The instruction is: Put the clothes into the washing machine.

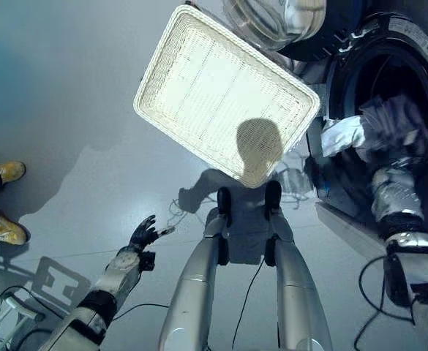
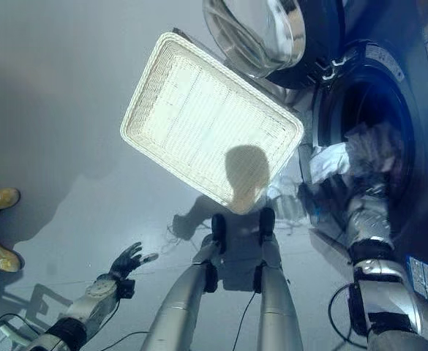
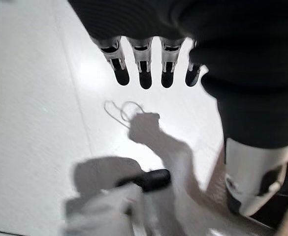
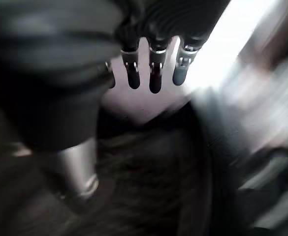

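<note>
1. My right hand [image 4: 153, 69] is reaching into the round opening of the dark front-loading washing machine [image 1: 418, 66], whose glass-fronted door [image 1: 279, 18] stands swung open above the woven basket.
2. In the right wrist view the fingers [image 4: 155, 78] hang straight and side by side, curled round nothing that I can see; dark cloth lies just past them, but I cannot tell whether they touch it.
3. The clothes [image 1: 378, 128], a bunch of white and grey-dark fabric, sit at the mouth of the drum, with the white part draped over the lower-left rim and not yet fully inside.
4. The white rectangular wicker laundry basket [image 1: 221, 95] lies on the grey floor [image 1: 67, 110] beside the machine, and I see nothing left in it.
5. My left hand [image 1: 144, 234] hovers low over the floor, well apart from the machine, fingers spread and holding nothing.
6. I judge the right hand is far the nearer one: the bunch lies directly ahead of its fingers, so the next push goes inward, deeper into the drum, sweeping that white overhang in.
7. A person's yellow shoes [image 1: 9, 201] stand at the far left edge.
</note>
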